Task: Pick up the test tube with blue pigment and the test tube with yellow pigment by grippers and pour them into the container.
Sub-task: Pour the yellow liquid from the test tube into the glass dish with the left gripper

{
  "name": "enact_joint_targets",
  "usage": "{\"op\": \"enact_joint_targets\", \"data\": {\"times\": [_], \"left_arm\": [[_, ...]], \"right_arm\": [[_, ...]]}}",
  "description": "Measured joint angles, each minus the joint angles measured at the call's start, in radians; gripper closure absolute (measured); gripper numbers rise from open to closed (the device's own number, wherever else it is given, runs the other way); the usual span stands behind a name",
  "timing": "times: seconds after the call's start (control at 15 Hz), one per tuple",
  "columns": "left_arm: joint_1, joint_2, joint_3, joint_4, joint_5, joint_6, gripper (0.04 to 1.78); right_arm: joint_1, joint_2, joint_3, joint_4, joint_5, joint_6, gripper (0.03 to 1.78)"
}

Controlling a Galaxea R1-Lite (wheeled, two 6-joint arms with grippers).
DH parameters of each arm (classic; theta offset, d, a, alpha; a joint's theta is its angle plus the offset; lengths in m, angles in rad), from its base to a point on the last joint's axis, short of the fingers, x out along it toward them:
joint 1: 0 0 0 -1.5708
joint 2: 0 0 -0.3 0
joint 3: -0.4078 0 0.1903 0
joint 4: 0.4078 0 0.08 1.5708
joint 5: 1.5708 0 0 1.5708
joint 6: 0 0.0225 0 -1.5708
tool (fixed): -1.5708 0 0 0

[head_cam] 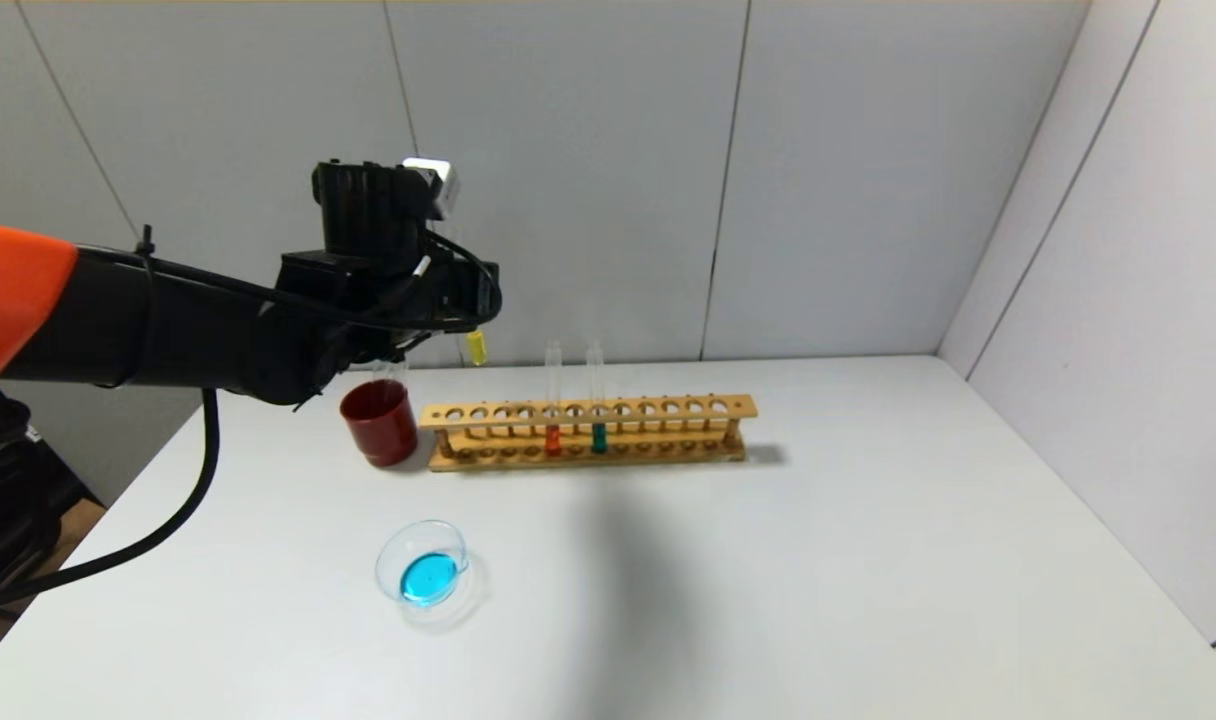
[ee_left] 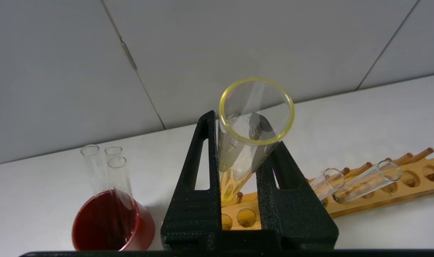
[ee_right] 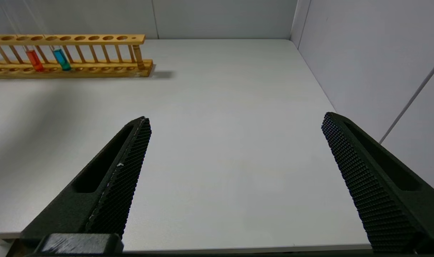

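Note:
My left gripper is shut on the test tube with yellow pigment and holds it upright in the air above the left end of the wooden rack. In the left wrist view the black fingers clamp the tube just below its open mouth. The container, a clear glass dish, sits on the table near the front left and holds blue liquid. No tube with blue pigment shows. My right gripper is open and empty over bare table to the right, outside the head view.
The rack holds a tube with orange-red liquid and one with teal-green liquid. A dark-red cup with three empty tubes stands left of the rack. Walls close in behind and on the right.

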Motion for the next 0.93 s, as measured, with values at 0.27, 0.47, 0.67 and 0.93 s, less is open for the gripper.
{"op": "enact_joint_targets", "data": {"times": [0.27, 0.47, 0.67, 0.93], "left_arm": [[-0.001, -0.118, 0.099, -0.010, 0.004, 0.026, 1.49], [0.003, -0.249, 0.247, -0.001, 0.001, 0.078, 1.49], [0.017, -0.375, 0.401, 0.003, -0.023, 0.159, 1.49], [0.097, -0.479, 0.547, 0.003, -0.138, 0.252, 1.49]], "right_arm": [[0.000, 0.000, 0.000, 0.000, 0.000, 0.000, 0.06], [0.000, 0.000, 0.000, 0.000, 0.000, 0.000, 0.06], [0.000, 0.000, 0.000, 0.000, 0.000, 0.000, 0.06], [0.000, 0.000, 0.000, 0.000, 0.000, 0.000, 0.06]]}}
